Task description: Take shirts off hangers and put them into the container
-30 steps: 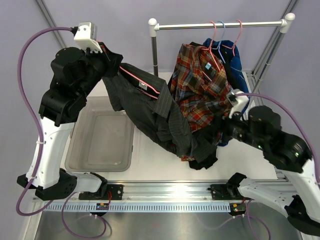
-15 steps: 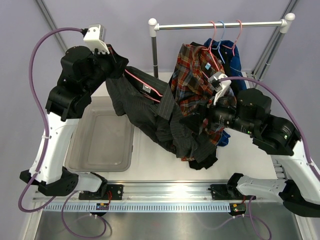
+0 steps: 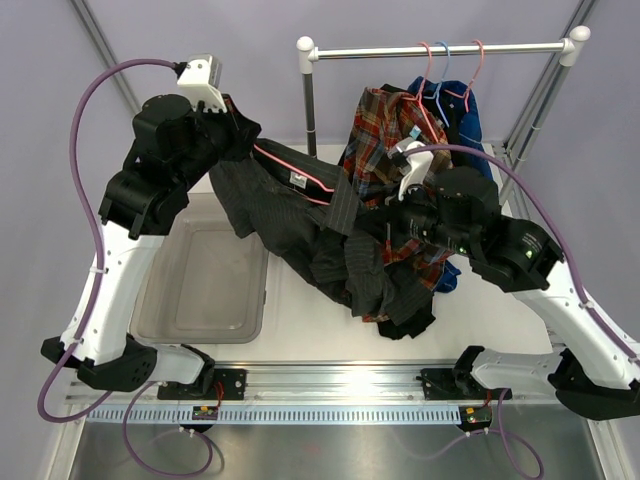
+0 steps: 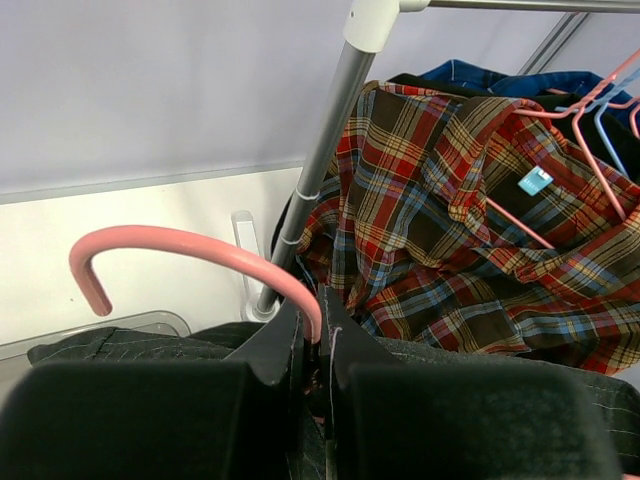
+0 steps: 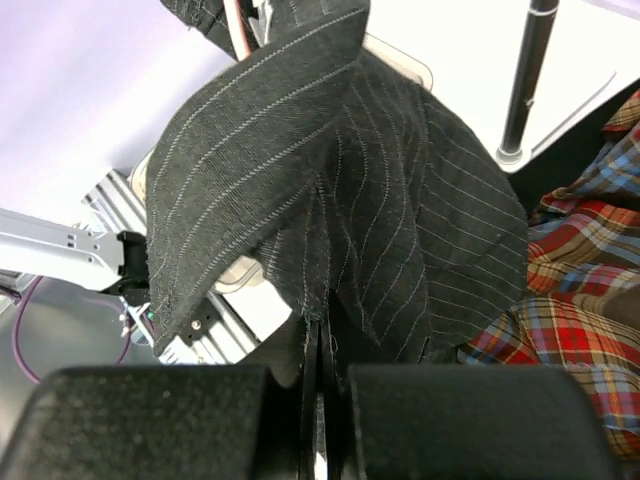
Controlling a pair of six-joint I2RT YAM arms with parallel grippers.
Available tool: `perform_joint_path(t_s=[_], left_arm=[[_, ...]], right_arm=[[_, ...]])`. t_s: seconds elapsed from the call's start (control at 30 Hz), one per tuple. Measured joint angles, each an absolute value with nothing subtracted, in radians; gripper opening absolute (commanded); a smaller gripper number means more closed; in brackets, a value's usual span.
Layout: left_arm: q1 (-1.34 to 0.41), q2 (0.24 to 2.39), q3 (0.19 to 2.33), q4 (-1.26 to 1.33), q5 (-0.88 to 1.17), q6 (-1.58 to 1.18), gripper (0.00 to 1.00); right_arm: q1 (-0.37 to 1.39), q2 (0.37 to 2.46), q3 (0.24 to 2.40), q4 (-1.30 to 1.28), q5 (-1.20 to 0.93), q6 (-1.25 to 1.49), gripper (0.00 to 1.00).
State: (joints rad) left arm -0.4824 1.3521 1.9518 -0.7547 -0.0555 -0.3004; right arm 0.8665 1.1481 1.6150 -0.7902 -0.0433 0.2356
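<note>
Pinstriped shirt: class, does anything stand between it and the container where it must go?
No object blocks the path: the container lies open, left of and below the shirt. But the pink hanger, clamped in the left gripper, is in the shirt's collar, while the right gripper pinches its fabric.
</note>
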Motion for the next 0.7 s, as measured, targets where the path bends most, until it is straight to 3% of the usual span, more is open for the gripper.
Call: perform_joint_path(t_s=[0.4,0.7], left_arm=[[-0.494,1.396,1.985,-0.774,-0.042,-0.286,0.0],[-0.512,1.388,1.989,-0.802,0.152,-0.36,0.0]], right_arm=[[0.884,0.947,1.517,-0.792,0.059,0.269,0.0],[0.89,0.693,1.305,-0.766,0.123,0.358,0.0]])
